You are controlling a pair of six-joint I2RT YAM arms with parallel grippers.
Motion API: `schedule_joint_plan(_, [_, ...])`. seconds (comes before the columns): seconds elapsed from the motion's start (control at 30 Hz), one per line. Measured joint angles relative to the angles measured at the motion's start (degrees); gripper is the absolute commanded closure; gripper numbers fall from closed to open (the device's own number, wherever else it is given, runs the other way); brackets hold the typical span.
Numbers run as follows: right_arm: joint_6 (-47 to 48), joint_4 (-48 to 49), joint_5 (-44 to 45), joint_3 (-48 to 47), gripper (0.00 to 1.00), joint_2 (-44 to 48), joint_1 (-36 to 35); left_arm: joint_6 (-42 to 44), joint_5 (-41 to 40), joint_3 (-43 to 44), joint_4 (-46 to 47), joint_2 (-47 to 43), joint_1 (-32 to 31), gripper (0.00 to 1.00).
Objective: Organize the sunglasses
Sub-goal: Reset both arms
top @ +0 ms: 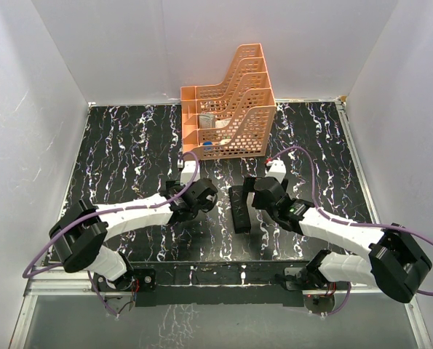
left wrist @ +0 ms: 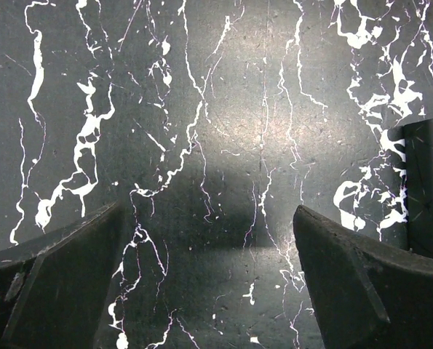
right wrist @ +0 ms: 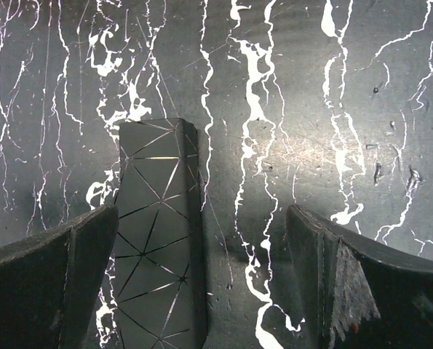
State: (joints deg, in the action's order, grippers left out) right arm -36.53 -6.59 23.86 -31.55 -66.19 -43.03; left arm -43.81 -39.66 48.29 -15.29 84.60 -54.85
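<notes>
Black marbled tabletop point(top: 129, 145) holds an orange plastic rack point(top: 227, 109) at its far edge. Left gripper point(left wrist: 209, 276) and right gripper point(right wrist: 201, 269), both released, flank a black oblong case point(top: 239, 209).

The table point(top: 129, 145) is a black slab veined in white like polished marble. It is smooth, with a soft sheen and fine scratches all round the case point(right wrist: 158, 240). The case is matt black, its skin divided into triangular facets by thin bright seams. Beyond the case, the rack point(top: 231, 109) is orange perforated plastic, smooth and faintly glossy. Either side of the case, the fingers point(right wrist: 49, 291) of the right gripper point(right wrist: 201, 218) are dull black plastic, grainy and scuffed pale at the edges. Those of the left gripper point(left wrist: 207, 211) look equally matt. The arm shells point(top: 140, 211) near the case are smooth white plastic.
</notes>
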Motion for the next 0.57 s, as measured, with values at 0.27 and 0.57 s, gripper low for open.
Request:
schedule_joint_plan(0.27, [-0.22,-1.01,1.75,0.00,0.02,0.92,0.00,-0.26,-0.02,-2.45,0.61,-4.26,0.02,0.01])
schedule_joint_plan(0.57, [-0.13,-0.96,1.92,0.04,0.02,2.58,0.00,0.24,0.07,-2.45,1.31,-4.33,0.04,0.02])
